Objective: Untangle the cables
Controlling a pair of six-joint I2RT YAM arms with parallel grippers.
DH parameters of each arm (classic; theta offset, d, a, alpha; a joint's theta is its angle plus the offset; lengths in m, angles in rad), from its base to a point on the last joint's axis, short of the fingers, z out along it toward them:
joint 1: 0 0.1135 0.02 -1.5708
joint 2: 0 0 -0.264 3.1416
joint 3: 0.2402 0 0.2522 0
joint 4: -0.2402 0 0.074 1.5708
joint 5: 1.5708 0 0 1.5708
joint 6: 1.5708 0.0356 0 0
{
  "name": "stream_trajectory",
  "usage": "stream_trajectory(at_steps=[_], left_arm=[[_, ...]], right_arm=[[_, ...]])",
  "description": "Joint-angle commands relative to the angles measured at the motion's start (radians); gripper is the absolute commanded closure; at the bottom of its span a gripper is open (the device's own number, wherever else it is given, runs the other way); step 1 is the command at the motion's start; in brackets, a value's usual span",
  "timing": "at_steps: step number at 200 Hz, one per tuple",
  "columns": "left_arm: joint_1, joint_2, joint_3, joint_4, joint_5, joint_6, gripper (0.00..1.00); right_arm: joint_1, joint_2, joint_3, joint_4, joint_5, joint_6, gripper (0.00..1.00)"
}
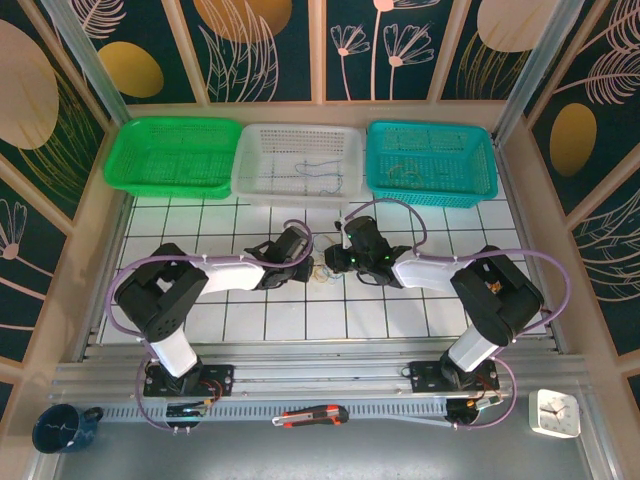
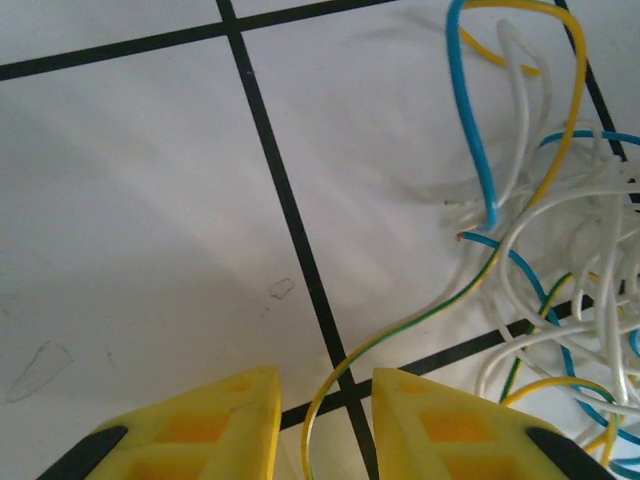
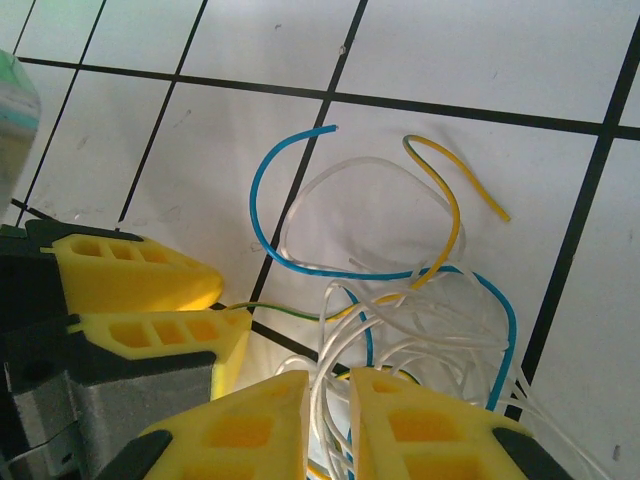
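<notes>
The cables [image 1: 322, 268] lie as a small tangle on the tiled table between both grippers. In the left wrist view the tangle [image 2: 580, 300] of white, blue and yellow cords sits at the right. A yellow-green cord [image 2: 420, 320] curves out of it and runs through the gap of my left gripper [image 2: 326, 400], which is open and not touching it. My right gripper [image 3: 330, 395] is shut on several white cords [image 3: 420, 340] of the tangle. A blue cord [image 3: 260, 200] and a yellow cord [image 3: 450, 200] loop out beyond it. The left gripper's fingers [image 3: 140, 280] show at the left.
Three baskets stand along the back of the table: green [image 1: 170, 185], white [image 1: 290, 188] with a few thin cords inside, and teal [image 1: 430, 190]. On the near ledge sit a dark mug [image 1: 60, 428], a box cutter [image 1: 310, 415] and a small clock [image 1: 553, 412].
</notes>
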Motion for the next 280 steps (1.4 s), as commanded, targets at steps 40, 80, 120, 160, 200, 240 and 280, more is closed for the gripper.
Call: stream_trajectory(at_steps=[40, 80, 120, 160, 200, 240, 280], left_arm=[[-0.006, 0.048, 0.012, -0.031, -0.038, 0.019, 0.8], [-0.018, 0.051, 0.018, -0.04, -0.065, 0.027, 0.86], [-0.029, 0.064, 0.022, -0.048, -0.075, 0.034, 0.97], [-0.031, 0.009, -0.019, 0.003, -0.001, 0.007, 1.0], [-0.03, -0.134, -0.047, 0.022, 0.052, -0.021, 1.0], [-0.03, -0.262, -0.069, 0.036, 0.092, -0.054, 1.0], [-0.029, -0.359, -0.091, 0.094, 0.144, -0.1, 1.0]], right_arm=[[0.007, 0.01, -0.026, 0.029, 0.005, 0.017, 0.82], [0.007, 0.002, -0.032, 0.027, 0.009, 0.017, 0.81], [0.006, 0.001, -0.032, 0.027, 0.011, 0.018, 0.82], [0.008, 0.004, -0.039, 0.029, 0.015, 0.015, 0.82], [0.004, 0.008, -0.05, 0.032, 0.023, 0.014, 0.82], [-0.001, 0.013, -0.056, 0.035, 0.025, 0.013, 0.82], [-0.001, 0.009, -0.048, 0.029, 0.014, 0.016, 0.82]])
